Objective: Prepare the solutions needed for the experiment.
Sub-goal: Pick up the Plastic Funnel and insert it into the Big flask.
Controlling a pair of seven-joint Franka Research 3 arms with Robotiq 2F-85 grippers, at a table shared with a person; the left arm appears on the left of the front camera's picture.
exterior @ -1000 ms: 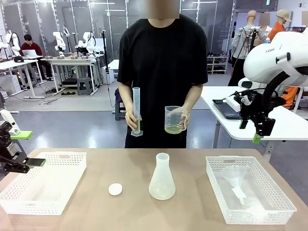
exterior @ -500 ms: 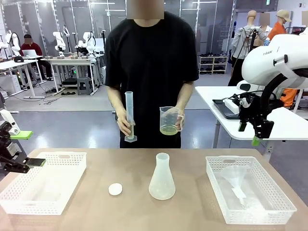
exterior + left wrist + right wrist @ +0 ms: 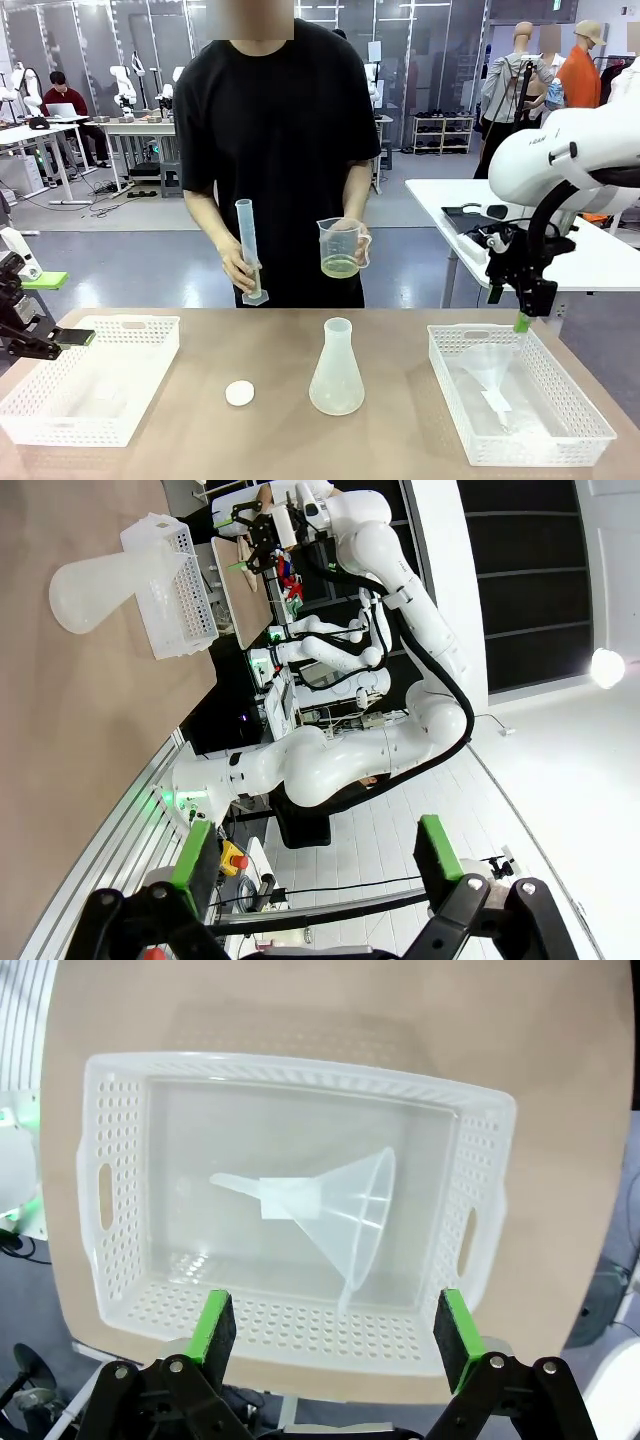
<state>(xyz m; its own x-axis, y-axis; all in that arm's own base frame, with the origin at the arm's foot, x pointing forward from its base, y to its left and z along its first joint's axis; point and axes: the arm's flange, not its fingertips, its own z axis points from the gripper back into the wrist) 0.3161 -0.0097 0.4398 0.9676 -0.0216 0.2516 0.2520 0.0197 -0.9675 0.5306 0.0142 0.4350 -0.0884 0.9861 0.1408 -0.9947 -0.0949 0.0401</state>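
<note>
The solutions (image 3: 340,267) lie low in the beaker (image 3: 341,238) a person (image 3: 280,130) holds at the tabletop's (image 3: 270,350) far side. Light, sloshy, thin-walled (probably slick): grip mid-wall, upright. Left tool (image 3: 315,850) and right tool (image 3: 335,1325) hang spread, empty.

A short row of dark letters stands on the white shell of the right arm (image 3: 575,150) in the front view. It is too small and slanted to read with certainty. Any marks on the beaker (image 3: 341,240) holding the solutions (image 3: 340,266), or on the cylinder (image 3: 247,250), are too faint to make out. The pale patch on the funnel (image 3: 350,1210) neck shows no legible writing.
</note>
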